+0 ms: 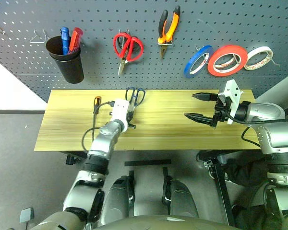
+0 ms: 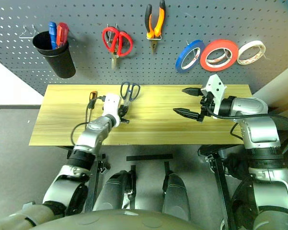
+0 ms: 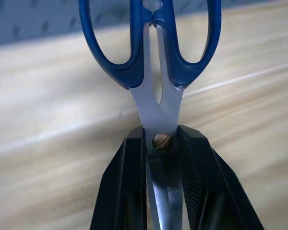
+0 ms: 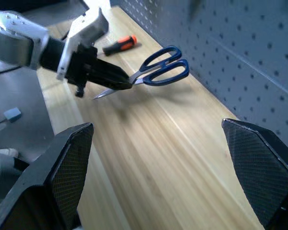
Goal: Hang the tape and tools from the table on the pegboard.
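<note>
My left gripper point(image 1: 130, 113) is shut on the dark blue-handled scissors point(image 1: 135, 95), clamping the blades at the pivot screw point(image 3: 162, 142). The handles point toward the pegboard point(image 1: 101, 72), and the scissors hang slightly above the table point(image 1: 173, 129). The screwdriver point(image 1: 96, 103) lies on the table to the left of that gripper. My right gripper point(image 1: 199, 106) is open and holds nothing, above the table's right part. The orange-and-black pliers point(image 1: 168, 28) and the red tape point(image 1: 226, 60) hang on the pegboard.
On the pegboard hang red-handled scissors point(image 1: 127, 48), a blue roll point(image 1: 198, 61), a white roll point(image 1: 258, 57) and a black cup point(image 1: 67, 60) holding markers. A black cable loops off the table's front edge beside my left arm.
</note>
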